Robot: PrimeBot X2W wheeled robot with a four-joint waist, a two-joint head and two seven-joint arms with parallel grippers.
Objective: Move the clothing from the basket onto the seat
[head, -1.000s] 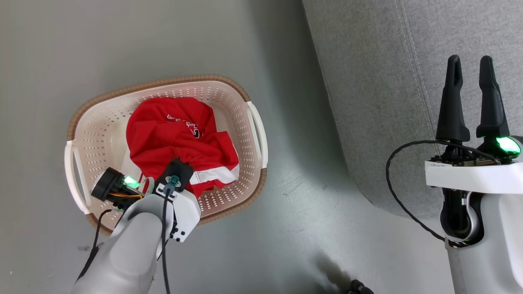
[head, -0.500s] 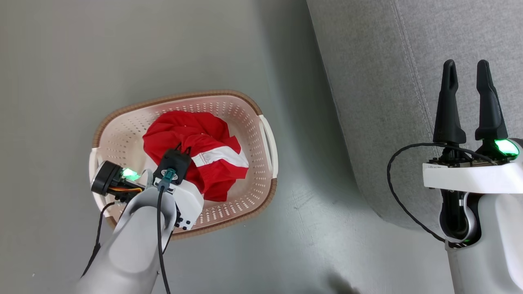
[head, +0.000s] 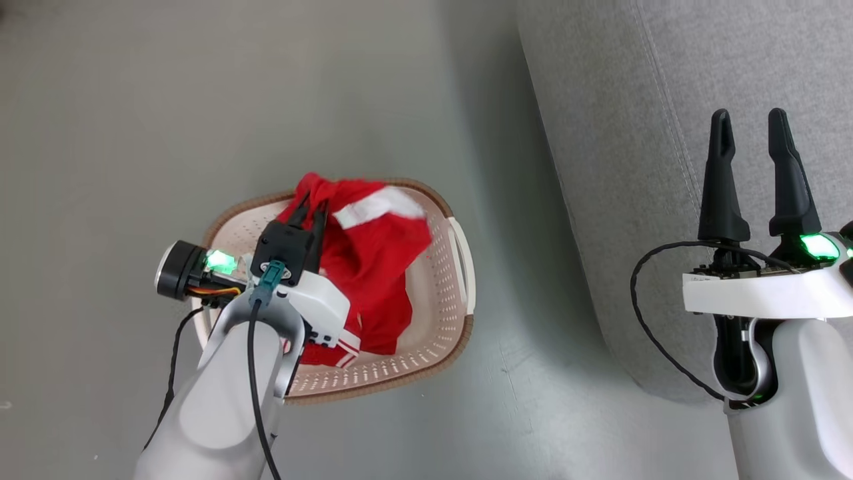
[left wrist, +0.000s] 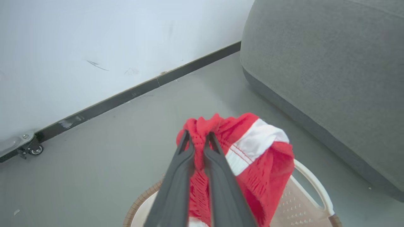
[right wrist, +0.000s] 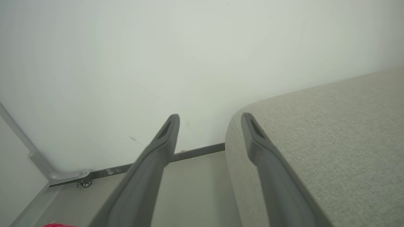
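The clothing point(head: 376, 260) is a red bundle with a white stripe. My left gripper point(head: 313, 200) is shut on its bunched top and holds it above the cream basket point(head: 436, 303), and the lower folds hang down into the basket. In the left wrist view the left gripper point(left wrist: 197, 137) pinches red mesh of the clothing point(left wrist: 255, 157) over the basket point(left wrist: 300, 201). The grey seat point(head: 620, 133) lies to the right. My right gripper point(head: 746, 123) stands open over the seat with nothing between its fingers; its wrist view shows the right gripper point(right wrist: 208, 118) beside the seat point(right wrist: 315, 142).
The basket stands on grey floor point(head: 166, 100) left of the seat. A white wall with a dark baseboard point(left wrist: 142, 90) runs behind. A small caster wheel point(left wrist: 34, 149) sits at the wall's foot on the far left.
My left gripper has risen with the clothing, pulling the bundle up from the basket's bottom to above its rim. The head view has shifted. The right gripper has stayed open.
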